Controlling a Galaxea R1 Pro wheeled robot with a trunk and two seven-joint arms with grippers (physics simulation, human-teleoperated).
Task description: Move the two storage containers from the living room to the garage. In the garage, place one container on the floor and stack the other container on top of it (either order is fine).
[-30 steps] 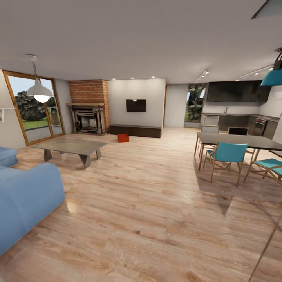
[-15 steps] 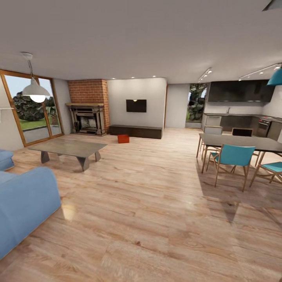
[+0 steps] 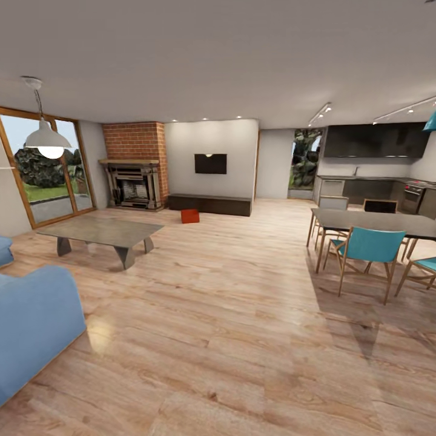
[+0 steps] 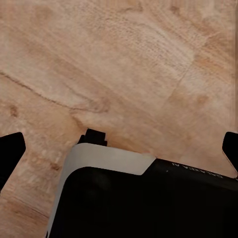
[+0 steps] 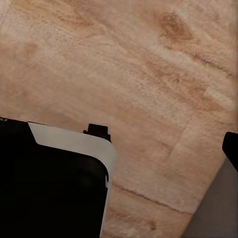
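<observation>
We're far from the small orange-red storage bin (image 3: 190, 215) sitting on the light wood plank floor (image 3: 230, 315) beside the long low dark-wood cabinet (image 3: 210, 204). Both sets of fingers spread wide, empty (risk: clipping the grey low coffee table (image 3: 100, 232) en route).

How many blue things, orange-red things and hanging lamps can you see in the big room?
Blue sofa pieces: 2, one large and one at the left edge
Teal chairs: 2, one and another
Orange-red bins: 1, though a second may be hidden behind it
Hanging lamps: 2, white and teal
Total: 7
</observation>
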